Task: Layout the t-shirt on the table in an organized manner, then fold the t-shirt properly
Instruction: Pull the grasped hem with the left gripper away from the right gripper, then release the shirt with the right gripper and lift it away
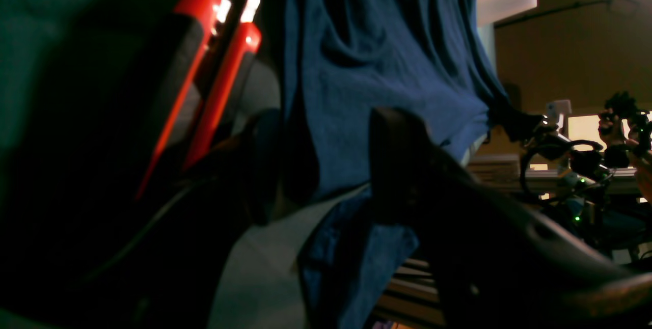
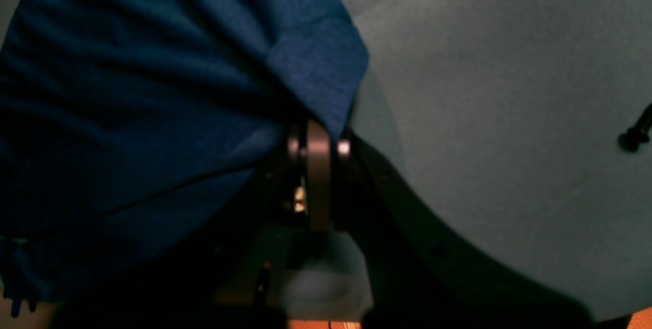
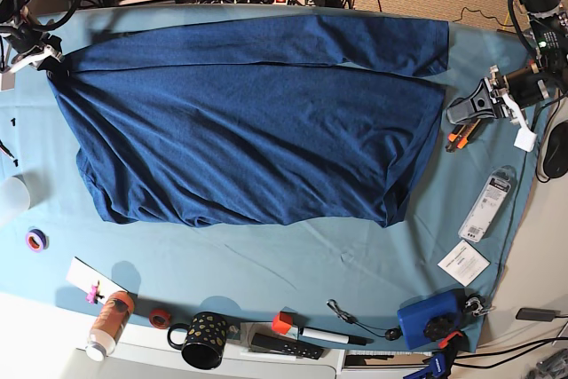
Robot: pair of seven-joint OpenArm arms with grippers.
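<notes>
I see the t-shirt spread wide across the table. Right gripper, upper left, is clenched on its corner. Left gripper, at right, has its jaws parted, clear of the cloth.

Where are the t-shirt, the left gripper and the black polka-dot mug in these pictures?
t-shirt [image 3: 248,139]: base view, middle of the spread body.
left gripper [image 3: 470,106]: base view, between the dark fingertips beside the shirt's edge.
black polka-dot mug [image 3: 206,340]: base view, its side wall, near the table's front edge.
</notes>
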